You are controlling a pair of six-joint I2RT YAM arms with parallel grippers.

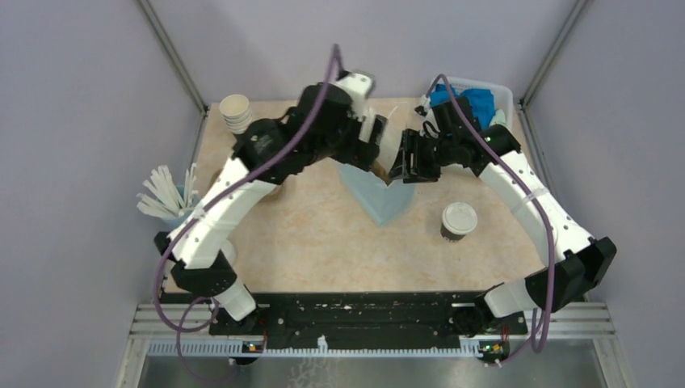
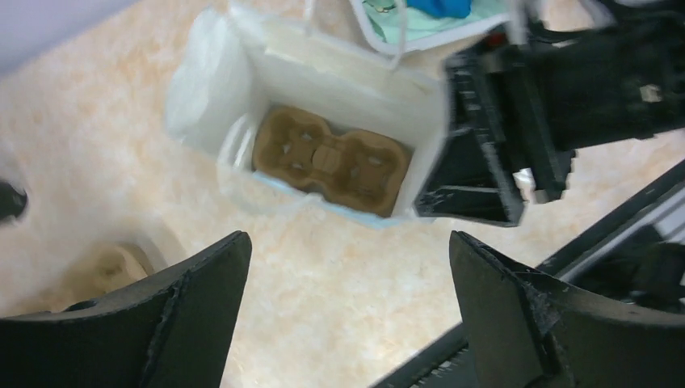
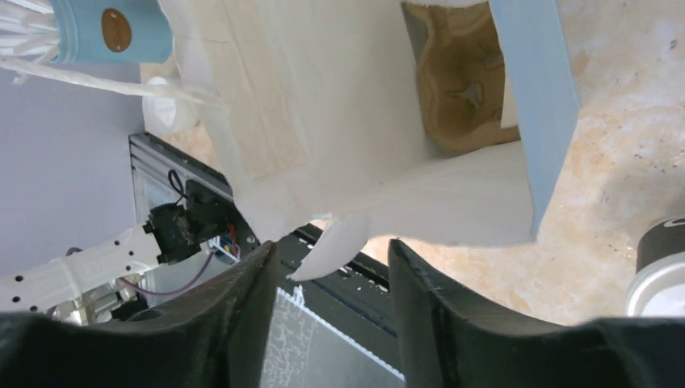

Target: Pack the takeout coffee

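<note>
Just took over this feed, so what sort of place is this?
Probably a mock café packing bench inside a walled test cell: a lidded coffee cup, an open white bag holding a cardboard cup carrier, and a stack of lidless cups.

Bag [image 2: 339, 77], mid-table: mouth open, cup carrier [image 2: 329, 159] covering its floor. The right gripper [image 3: 331, 246] crowds one rim and the left gripper [image 2: 349, 240] hangs wide-jawed above. Takeout coffee [image 1: 459, 220] stands apart on bare table [image 1: 323, 242]. Straw holder [image 3: 113, 32] and cup stack [image 1: 235, 113] line the left edge; bin [image 1: 502, 90] occupies the far right corner.
</note>
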